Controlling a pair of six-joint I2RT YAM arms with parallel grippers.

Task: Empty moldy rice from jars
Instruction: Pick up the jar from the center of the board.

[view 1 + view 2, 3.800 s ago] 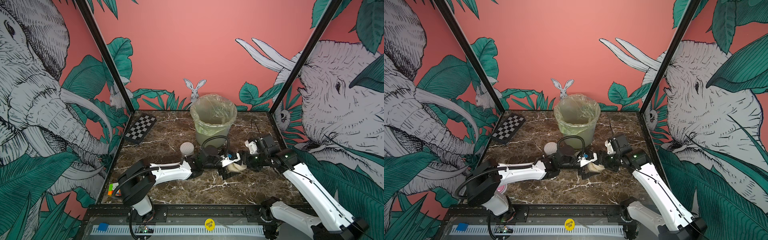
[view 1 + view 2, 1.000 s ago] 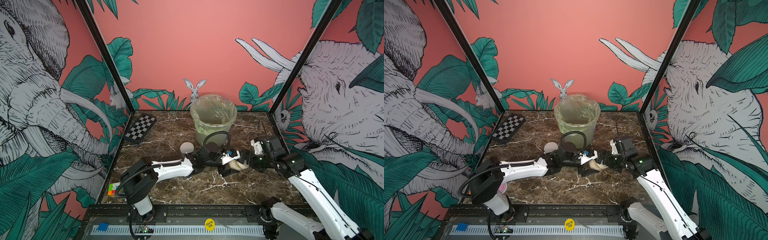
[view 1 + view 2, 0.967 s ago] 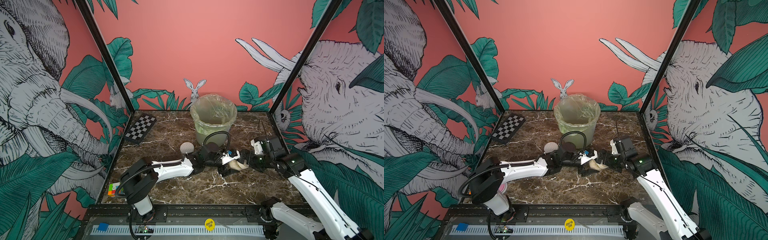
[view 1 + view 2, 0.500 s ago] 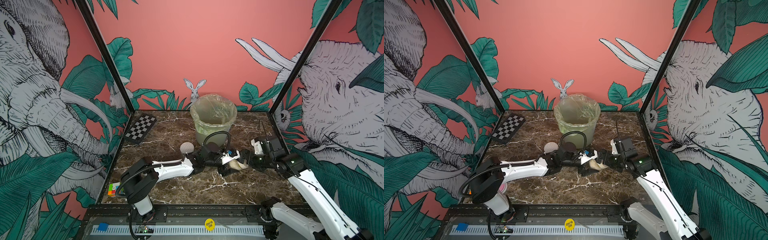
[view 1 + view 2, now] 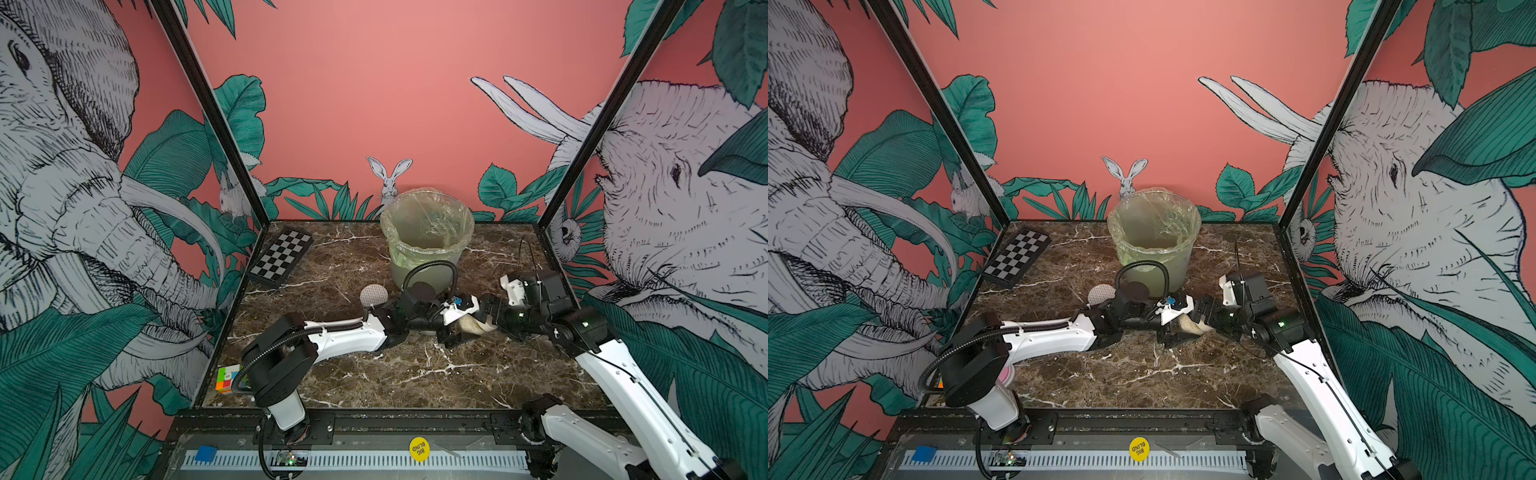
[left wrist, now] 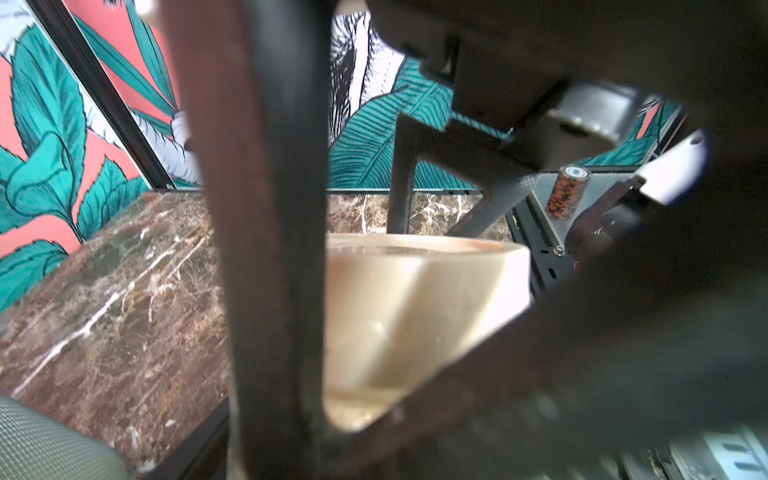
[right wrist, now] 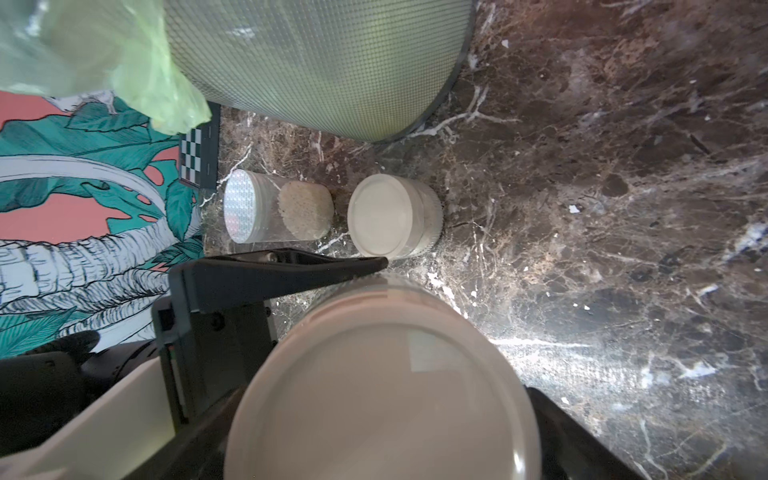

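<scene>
The squat jar [image 6: 415, 311] is pinched between the left fingers [image 6: 270, 249]. Its lid [image 7: 382, 395] is flanked by the right fingers [image 7: 582, 440]; whether it is gripped cannot be told. Unscrewing is judged in hand, so a firm lid grip is called for next.

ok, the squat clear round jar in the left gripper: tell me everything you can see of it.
The squat clear round jar has clear walls, a pale beige fill showing through, and a plain beige flat lid on. It is held roughly upright but leaning, well above the brown marble table, in front of the translucent green-bagged bin, lid facing the right gripper. The left gripper clamps its body; the right gripper's fingers flank the lid, contact unclear.
</scene>
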